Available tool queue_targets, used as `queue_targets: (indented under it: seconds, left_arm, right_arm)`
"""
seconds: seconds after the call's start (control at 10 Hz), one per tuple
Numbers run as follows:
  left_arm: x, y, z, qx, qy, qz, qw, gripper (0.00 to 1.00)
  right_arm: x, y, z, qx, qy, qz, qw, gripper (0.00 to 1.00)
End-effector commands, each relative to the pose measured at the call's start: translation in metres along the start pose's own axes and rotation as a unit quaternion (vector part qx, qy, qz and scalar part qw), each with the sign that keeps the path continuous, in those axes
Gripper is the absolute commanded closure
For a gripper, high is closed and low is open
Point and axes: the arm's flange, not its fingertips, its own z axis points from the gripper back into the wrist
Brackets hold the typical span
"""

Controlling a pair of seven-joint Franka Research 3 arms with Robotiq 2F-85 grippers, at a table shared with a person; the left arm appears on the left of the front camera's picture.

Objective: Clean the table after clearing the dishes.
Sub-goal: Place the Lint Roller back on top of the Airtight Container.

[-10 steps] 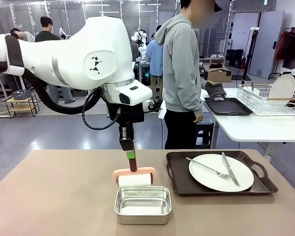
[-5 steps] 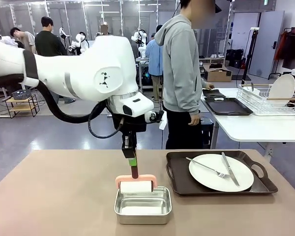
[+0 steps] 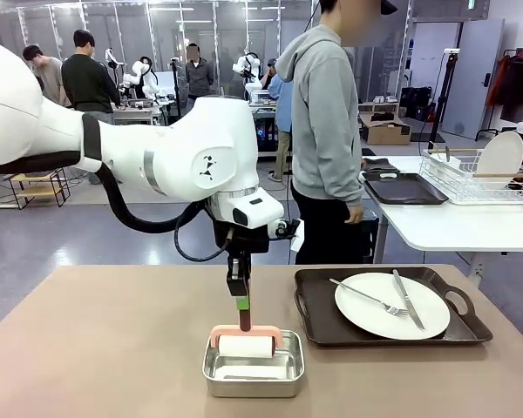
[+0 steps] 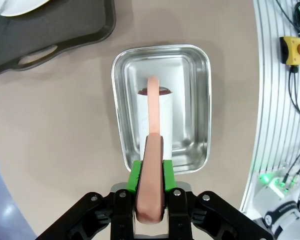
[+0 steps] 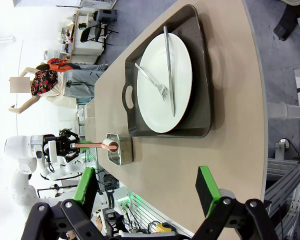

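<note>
Roller (image 3: 244, 346) has sunk into the pan (image 3: 253, 387), left fingers (image 4: 135, 176) clamping its handle (image 4: 151, 192); right fingers (image 5: 208, 190), wrist view, gape empty.

A smooth grey floor (image 3: 113, 239) runs across the middle of the frame, with soft reflections under bright, even indoor light. Along the far wall in the upper left stand glass partitions (image 3: 157, 26) in metal frames. Workbenches (image 3: 139, 111) sit in front of them, and a few people (image 3: 87, 74) stand there. At the far left edge is a low wooden shelf (image 3: 37, 185) holding a basket (image 3: 37, 165). On the right, a white surface (image 3: 453, 228) carries a white wire dish rack (image 3: 471, 178). Behind it, in the upper right, are a pale grey door (image 3: 471, 78), a cardboard box (image 3: 388, 132) and hanging garments (image 3: 516, 83).
</note>
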Motion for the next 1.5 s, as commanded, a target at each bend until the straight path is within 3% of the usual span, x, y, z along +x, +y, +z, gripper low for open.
queue_targets:
  seconds: [0.0,0.7,1.1,1.2,1.3,1.4]
  left_arm:
    - [0.004,0.008,-0.007,0.009,-0.006,-0.02,1.0,0.79]
    - [0.012,0.05,-0.047,0.003,0.027,-0.011,1.0,0.79]
    - [0.008,0.052,-0.043,-0.001,0.005,-0.007,1.0,0.79]
    - [0.008,0.051,-0.041,-0.006,-0.002,-0.004,1.0,0.52]
    - [0.007,0.049,-0.038,-0.002,-0.005,-0.006,1.0,0.39]
    - [0.007,0.048,-0.032,0.002,-0.005,-0.003,1.0,0.14]
  right_arm:
    - [-0.001,0.003,0.001,0.0,-0.001,0.002,1.0,0.0]
    - [-0.001,0.003,0.001,0.0,-0.001,0.002,1.0,0.0]
    - [-0.001,0.003,0.001,0.0,-0.001,0.002,1.0,0.0]
    - [-0.001,0.003,0.001,0.0,-0.001,0.002,1.0,0.0]
    - [-0.001,0.003,0.001,0.0,-0.001,0.002,1.0,0.0]
    - [-0.001,0.003,0.001,0.0,-0.001,0.002,1.0,0.0]
